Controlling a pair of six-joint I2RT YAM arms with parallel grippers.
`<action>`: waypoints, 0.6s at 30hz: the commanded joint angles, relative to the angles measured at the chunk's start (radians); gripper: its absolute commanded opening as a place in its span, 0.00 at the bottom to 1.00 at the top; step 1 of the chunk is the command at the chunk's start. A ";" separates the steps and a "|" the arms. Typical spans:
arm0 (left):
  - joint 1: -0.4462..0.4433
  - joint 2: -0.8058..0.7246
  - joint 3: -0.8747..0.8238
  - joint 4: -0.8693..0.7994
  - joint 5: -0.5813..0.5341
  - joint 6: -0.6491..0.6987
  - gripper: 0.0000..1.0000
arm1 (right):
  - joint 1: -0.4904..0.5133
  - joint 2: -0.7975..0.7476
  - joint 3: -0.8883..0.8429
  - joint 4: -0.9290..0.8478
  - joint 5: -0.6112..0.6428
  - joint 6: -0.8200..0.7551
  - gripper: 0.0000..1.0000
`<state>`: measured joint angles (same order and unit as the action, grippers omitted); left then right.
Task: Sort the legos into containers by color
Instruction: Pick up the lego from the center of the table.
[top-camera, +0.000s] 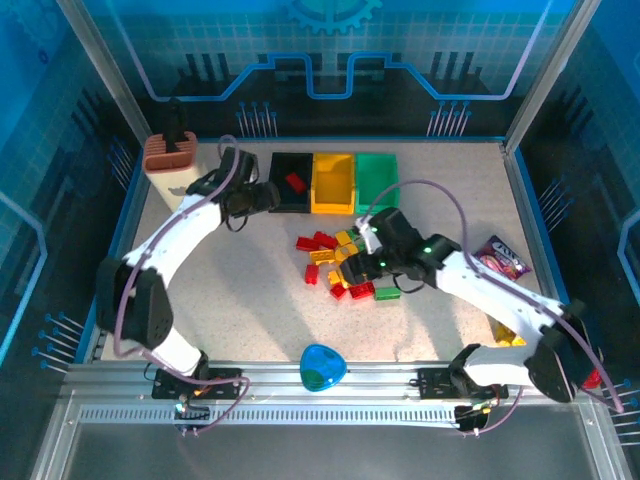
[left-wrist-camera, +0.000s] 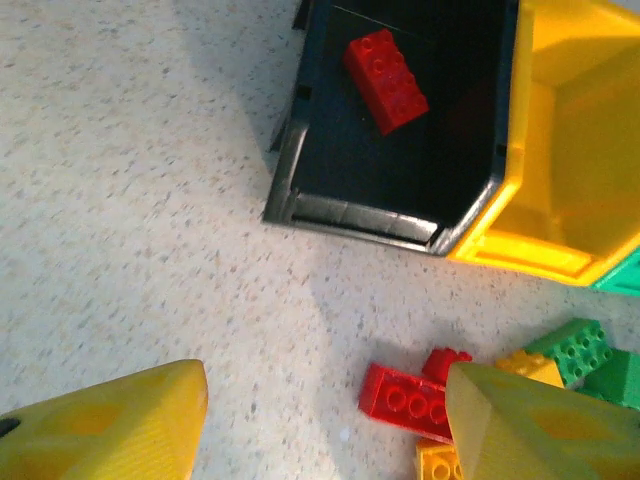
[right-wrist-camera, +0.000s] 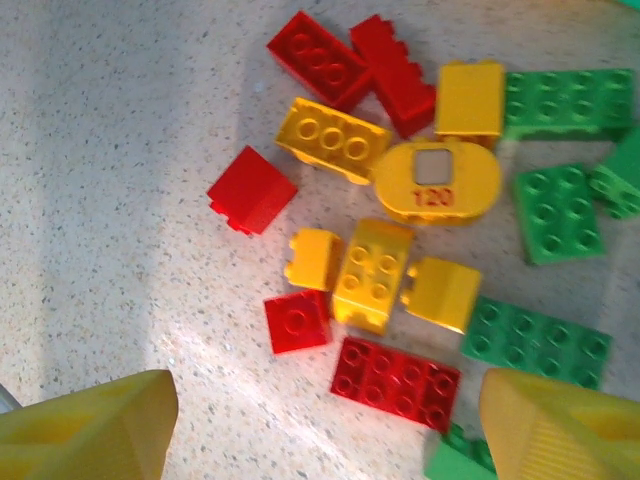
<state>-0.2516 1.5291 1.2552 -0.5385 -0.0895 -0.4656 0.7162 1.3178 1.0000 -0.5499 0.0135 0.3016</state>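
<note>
The three containers stand in a row at the back: black bin (top-camera: 278, 170), yellow bin (top-camera: 333, 183), green bin (top-camera: 377, 180). One red brick (left-wrist-camera: 386, 80) lies inside the black bin (left-wrist-camera: 350, 215), beside the yellow bin (left-wrist-camera: 580, 150). The legos (top-camera: 345, 265) lie in a red, yellow and green pile mid-table. My left gripper (top-camera: 268, 196) hovers by the black bin's near left corner, open and empty (left-wrist-camera: 325, 420), with a red brick (left-wrist-camera: 405, 400) close to its right finger. My right gripper (top-camera: 355, 268) is open over the pile (right-wrist-camera: 325, 425), above a flat red brick (right-wrist-camera: 397, 381).
A cream block with a brown top (top-camera: 170, 165) stands at the back left. A blue-green disc (top-camera: 322, 366) lies at the near edge. A snack packet (top-camera: 503, 257) sits to the right. Bare tabletop lies left of the pile.
</note>
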 joint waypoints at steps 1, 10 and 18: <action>0.003 -0.130 -0.119 0.045 -0.004 -0.018 0.65 | 0.058 0.115 0.101 -0.030 0.049 0.004 0.78; 0.000 -0.434 -0.365 -0.012 -0.038 -0.021 0.65 | 0.164 0.440 0.356 -0.106 0.104 0.100 0.77; 0.000 -0.598 -0.461 -0.041 -0.084 -0.024 0.66 | 0.192 0.642 0.531 -0.239 0.179 0.221 0.75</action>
<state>-0.2516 0.9699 0.8272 -0.5560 -0.1410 -0.4725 0.8986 1.9160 1.4796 -0.6827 0.1364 0.4488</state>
